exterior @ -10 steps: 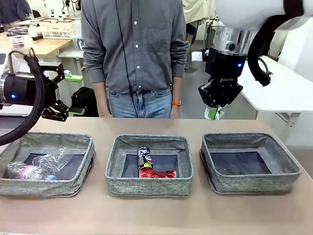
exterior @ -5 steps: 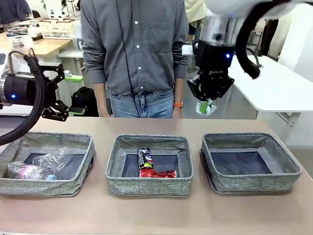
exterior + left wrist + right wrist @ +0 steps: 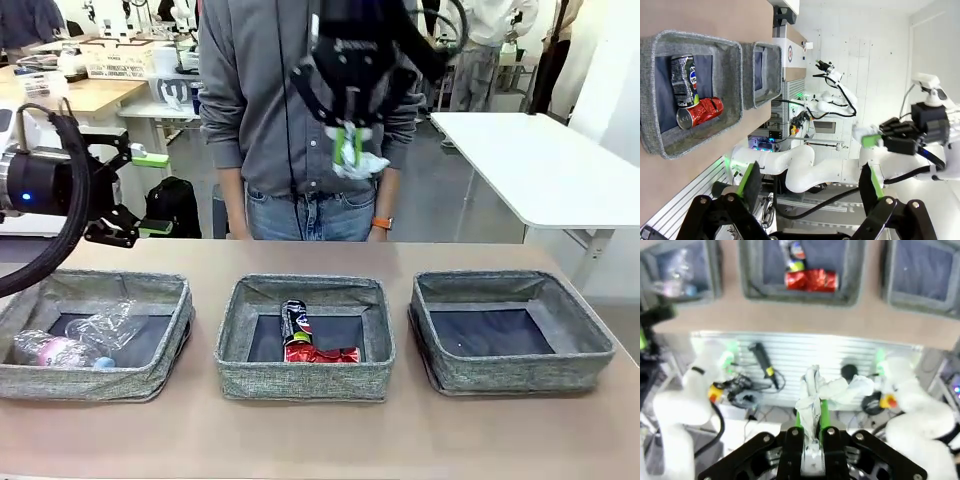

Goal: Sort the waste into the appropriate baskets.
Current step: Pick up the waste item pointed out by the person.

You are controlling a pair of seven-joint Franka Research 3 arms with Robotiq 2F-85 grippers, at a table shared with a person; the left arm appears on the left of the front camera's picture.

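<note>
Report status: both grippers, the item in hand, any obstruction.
Right gripper shut on crumpled white tissue, high above middle basket. Left gripper open, empty, parked left. Right basket holds nothing. Person stands behind; path clear.

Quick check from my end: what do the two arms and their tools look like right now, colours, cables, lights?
The left tool is black with green pads, on a black wrist showing a blue light, with a thick black cable looping past it. In the left wrist view its fingers are black linkages with green pads. The right tool is also black with green pads. The arm links are white.
</note>
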